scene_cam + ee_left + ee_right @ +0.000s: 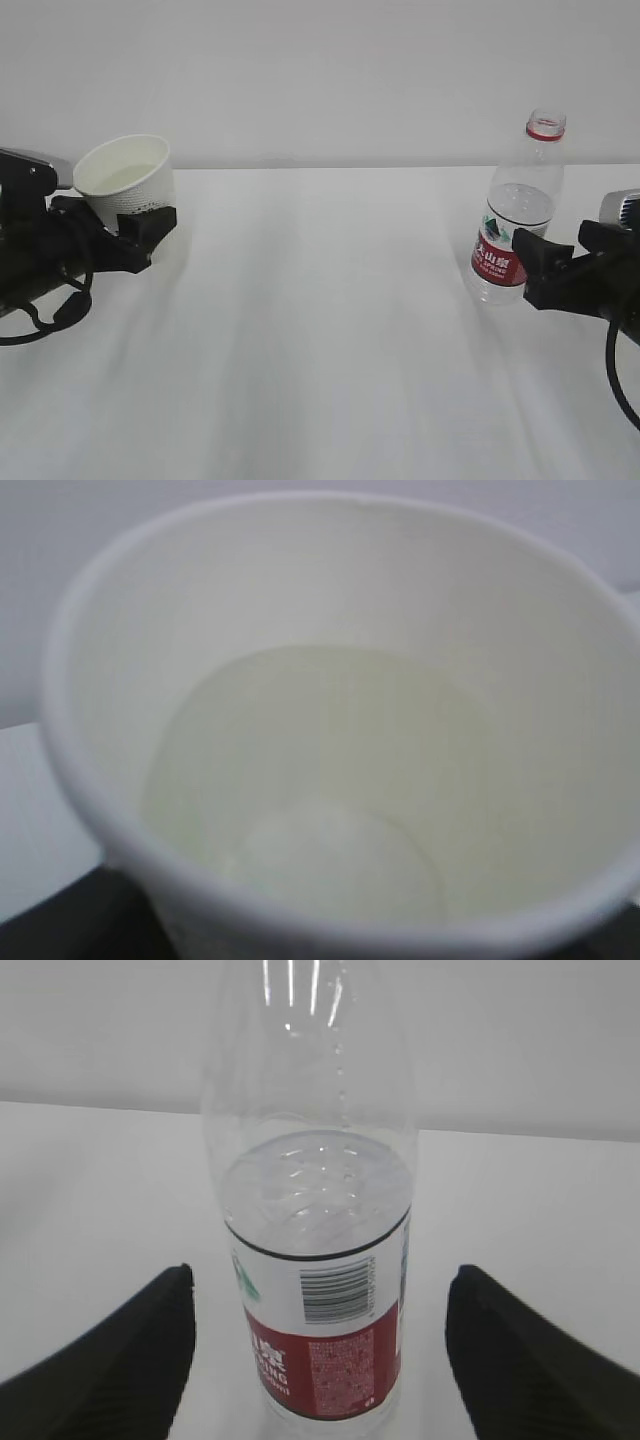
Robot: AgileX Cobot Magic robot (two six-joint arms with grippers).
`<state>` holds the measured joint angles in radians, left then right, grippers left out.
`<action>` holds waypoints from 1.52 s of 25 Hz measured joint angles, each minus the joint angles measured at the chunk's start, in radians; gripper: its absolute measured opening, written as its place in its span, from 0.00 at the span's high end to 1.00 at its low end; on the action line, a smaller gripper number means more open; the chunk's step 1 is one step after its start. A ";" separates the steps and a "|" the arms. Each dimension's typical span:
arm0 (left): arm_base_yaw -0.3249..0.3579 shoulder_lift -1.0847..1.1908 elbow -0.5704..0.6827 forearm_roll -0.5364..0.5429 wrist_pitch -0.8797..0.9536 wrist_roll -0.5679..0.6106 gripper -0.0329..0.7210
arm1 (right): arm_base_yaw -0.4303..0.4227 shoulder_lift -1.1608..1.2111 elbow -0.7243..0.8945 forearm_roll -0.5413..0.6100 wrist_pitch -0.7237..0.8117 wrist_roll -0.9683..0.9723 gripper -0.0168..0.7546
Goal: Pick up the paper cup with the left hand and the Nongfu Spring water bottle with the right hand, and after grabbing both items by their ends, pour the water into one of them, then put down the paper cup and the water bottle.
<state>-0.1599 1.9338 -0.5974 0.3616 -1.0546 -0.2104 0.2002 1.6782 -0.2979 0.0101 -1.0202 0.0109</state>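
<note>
Exterior view: white table (330, 330); left hand (140, 235) clasps the tilted paper cup (125, 185) at far left, so water could slop. Left wrist view: the cup holds liquid. Right wrist view: right hand (320, 1350), jaws spread and apart from the Nongfu Spring water bottle (315, 1260) standing at right, could topple it.

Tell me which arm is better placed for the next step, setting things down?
Left. The left pincer holds the paper cup tilted, so it likely sets that down next; the water bottle already stands upright, the right pincer open short of it.
</note>
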 joint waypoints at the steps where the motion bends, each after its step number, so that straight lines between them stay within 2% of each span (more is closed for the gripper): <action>1: 0.010 0.000 0.000 -0.005 0.000 0.000 0.24 | 0.000 0.000 0.000 0.000 0.002 0.000 0.21; 18: 0.148 0.000 0.000 -0.019 -0.002 0.002 0.24 | 0.000 -0.002 0.000 0.000 0.019 0.002 0.21; 38: 0.149 0.042 0.000 -0.119 -0.010 0.019 0.24 | 0.000 -0.002 0.000 -0.015 0.039 0.002 0.21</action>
<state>-0.0106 1.9755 -0.5974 0.2421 -1.0648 -0.1911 0.2002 1.6765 -0.2979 -0.0053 -0.9811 0.0127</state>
